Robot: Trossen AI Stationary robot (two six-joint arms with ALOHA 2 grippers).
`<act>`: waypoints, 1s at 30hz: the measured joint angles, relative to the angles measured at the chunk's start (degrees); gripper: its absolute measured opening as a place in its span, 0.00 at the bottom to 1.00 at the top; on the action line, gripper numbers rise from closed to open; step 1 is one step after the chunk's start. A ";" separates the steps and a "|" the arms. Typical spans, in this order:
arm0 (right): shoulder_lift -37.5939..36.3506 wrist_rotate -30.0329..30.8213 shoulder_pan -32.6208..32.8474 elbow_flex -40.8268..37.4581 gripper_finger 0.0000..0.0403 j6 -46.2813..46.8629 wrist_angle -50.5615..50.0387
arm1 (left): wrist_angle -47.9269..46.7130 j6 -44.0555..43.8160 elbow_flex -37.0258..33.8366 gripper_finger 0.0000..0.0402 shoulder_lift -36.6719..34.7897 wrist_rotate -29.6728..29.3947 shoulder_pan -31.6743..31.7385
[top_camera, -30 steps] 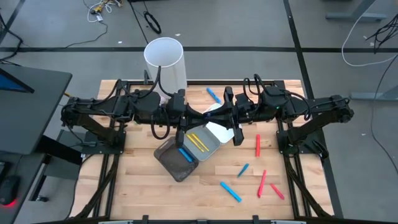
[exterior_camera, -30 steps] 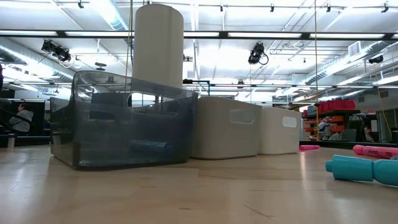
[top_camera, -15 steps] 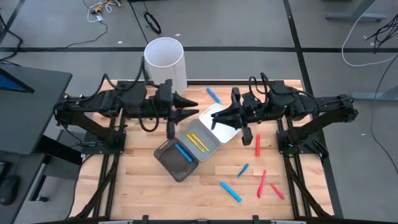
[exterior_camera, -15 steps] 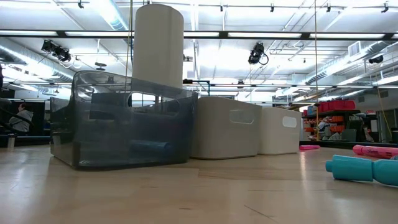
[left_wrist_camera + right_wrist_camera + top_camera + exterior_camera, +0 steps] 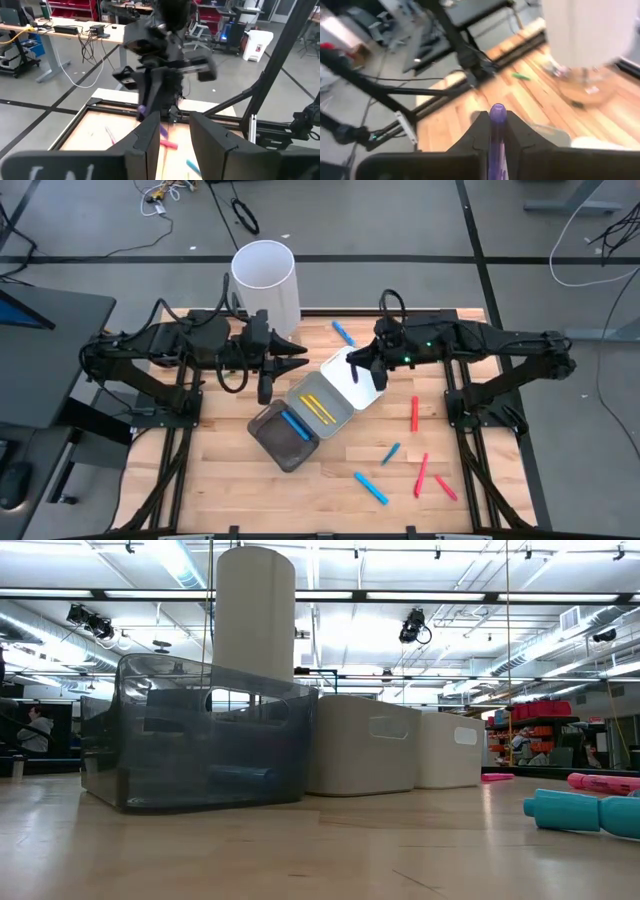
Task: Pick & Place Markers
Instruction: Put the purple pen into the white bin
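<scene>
My right gripper (image 5: 352, 366) hangs over the white tray (image 5: 366, 385) and is shut on a purple marker (image 5: 497, 114). My left gripper (image 5: 298, 350) is open and holds nothing; it floats beside the far left of the trays, pointing right. Two yellow markers (image 5: 319, 407) lie in the grey tray (image 5: 338, 420), and a blue one (image 5: 296, 426) in the dark tray (image 5: 272, 442). Loose on the table are blue markers (image 5: 343, 332) (image 5: 390, 452) (image 5: 370, 487) and red ones (image 5: 414, 412) (image 5: 421, 473) (image 5: 445, 487). My right gripper pinches the purple marker between its two fingers (image 5: 480, 129). The marker lies along the fingers, and its rounded end (image 5: 497, 108) sticks out past their tips. The gripper slants down toward the table's left, and the marker is lifted clear above the white tray.
A tall white cylinder (image 5: 265, 280) stands at the far edge, behind my left arm. The three trays sit in a diagonal row mid-table. Bare wood lies at the near left (image 5: 220, 480). In the low view, a teal marker (image 5: 585, 812) and pink ones (image 5: 605, 783) lie at the right.
My left gripper has pulled back toward the far left, turning from pointing down to pointing level to the right. My right gripper has come down and moved slightly right and toward the far edge.
</scene>
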 joint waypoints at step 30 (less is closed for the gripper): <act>10.10 -7.93 -9.74 4.72 0.05 10.28 -31.86 | -0.89 -0.09 0.00 0.28 -0.02 0.04 0.00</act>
